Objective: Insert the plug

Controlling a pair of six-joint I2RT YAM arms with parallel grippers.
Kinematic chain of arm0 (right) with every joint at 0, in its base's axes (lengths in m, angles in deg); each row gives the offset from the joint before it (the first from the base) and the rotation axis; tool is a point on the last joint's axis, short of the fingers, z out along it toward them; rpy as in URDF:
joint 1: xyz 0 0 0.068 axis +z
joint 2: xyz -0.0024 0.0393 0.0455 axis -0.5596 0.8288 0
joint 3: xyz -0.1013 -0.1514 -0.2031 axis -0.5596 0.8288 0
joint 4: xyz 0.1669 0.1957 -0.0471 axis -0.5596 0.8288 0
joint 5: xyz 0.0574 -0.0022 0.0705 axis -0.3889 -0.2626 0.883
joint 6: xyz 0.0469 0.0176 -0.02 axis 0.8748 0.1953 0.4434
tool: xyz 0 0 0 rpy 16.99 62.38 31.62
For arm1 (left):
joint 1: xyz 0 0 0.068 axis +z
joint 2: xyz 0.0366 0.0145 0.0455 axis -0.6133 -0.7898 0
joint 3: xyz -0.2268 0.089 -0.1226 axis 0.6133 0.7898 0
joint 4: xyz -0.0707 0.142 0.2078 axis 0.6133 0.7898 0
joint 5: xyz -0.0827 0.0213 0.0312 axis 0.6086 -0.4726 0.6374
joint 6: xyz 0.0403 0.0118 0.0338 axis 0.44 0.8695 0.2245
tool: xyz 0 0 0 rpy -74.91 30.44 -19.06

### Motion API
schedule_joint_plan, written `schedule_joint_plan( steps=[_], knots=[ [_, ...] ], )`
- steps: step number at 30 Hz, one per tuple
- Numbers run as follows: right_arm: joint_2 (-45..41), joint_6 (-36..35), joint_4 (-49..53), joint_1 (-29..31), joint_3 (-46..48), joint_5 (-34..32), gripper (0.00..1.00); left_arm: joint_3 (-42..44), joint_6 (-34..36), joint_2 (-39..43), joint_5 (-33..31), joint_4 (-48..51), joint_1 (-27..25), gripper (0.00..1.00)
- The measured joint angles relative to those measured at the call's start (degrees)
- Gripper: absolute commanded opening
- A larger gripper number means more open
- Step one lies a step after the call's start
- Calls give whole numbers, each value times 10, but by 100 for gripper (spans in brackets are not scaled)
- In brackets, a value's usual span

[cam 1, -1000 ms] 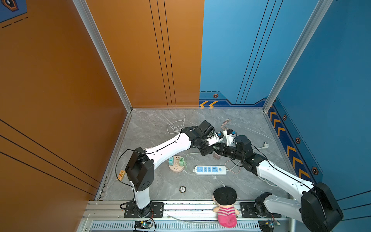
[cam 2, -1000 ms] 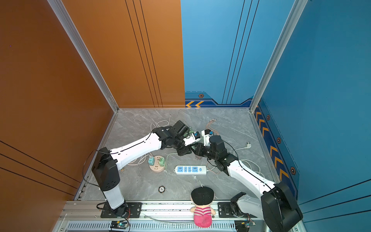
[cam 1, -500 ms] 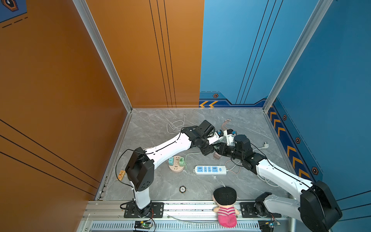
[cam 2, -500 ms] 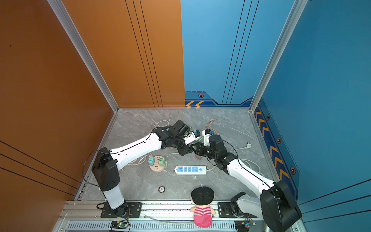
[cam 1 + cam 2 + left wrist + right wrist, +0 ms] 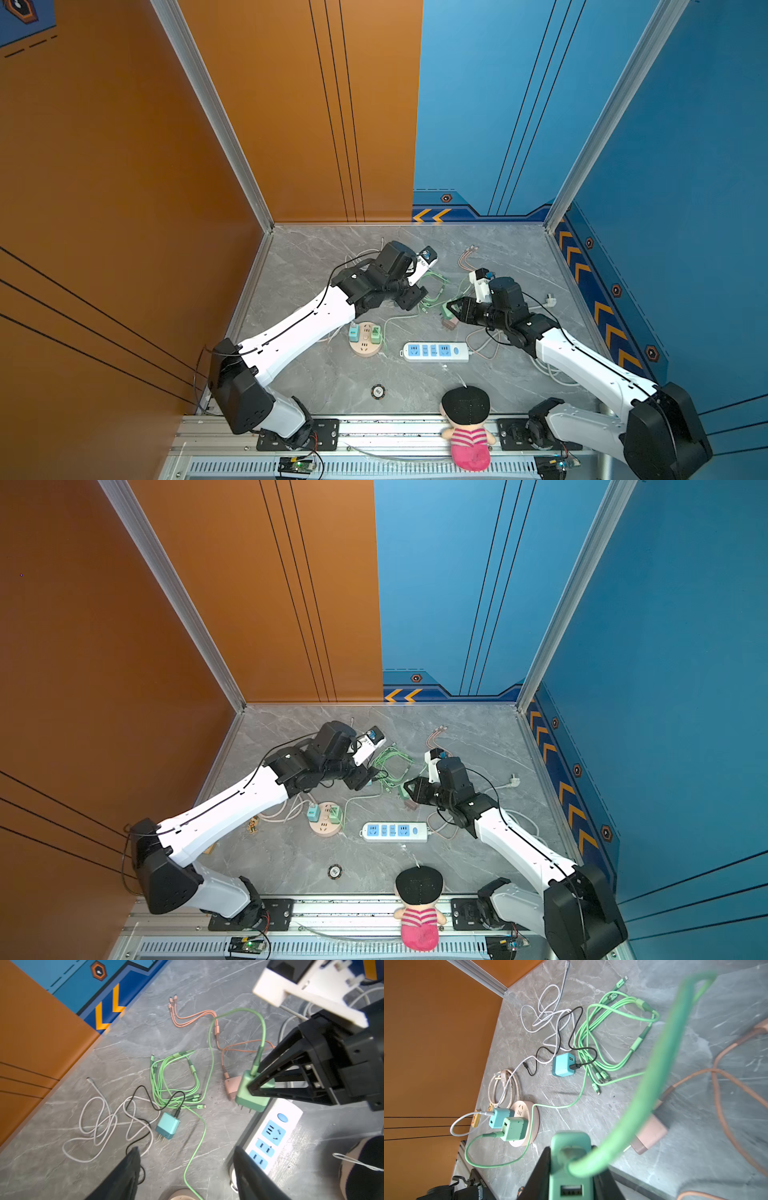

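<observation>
The plug (image 5: pixel 247 1095) is a green charger cube with a green cable. My right gripper (image 5: pixel 571 1148) is shut on it, a finger on each side. It hangs prongs down above the table, behind the white and blue power strip (image 5: pixel 272 1132). In both top views the right gripper (image 5: pixel 451 309) (image 5: pixel 409 791) holds it behind the power strip (image 5: pixel 434 351) (image 5: pixel 395 831). My left gripper (image 5: pixel 186 1149) is open with only table between its fingers. It stands left of the plug in both top views, left gripper (image 5: pixel 411 297) (image 5: pixel 361 779).
A pink charger (image 5: pixel 231 1086) lies right beside the plug. A loose teal charger (image 5: pixel 563 1065) lies among green, white and black cables. A round pink socket (image 5: pixel 536 1124) carries two chargers. A doll (image 5: pixel 465 424) sits at the front edge.
My left gripper has opened and drawn back to the left, away from the right gripper. The right gripper keeps the green plug and has barely moved.
</observation>
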Motion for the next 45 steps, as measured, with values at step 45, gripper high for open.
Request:
schedule_joint_plan(
  steps=[45],
  knots=[
    [-30,-360,119,26,-47,35,0,90,-83,21,17,-15,57,72]
  ],
)
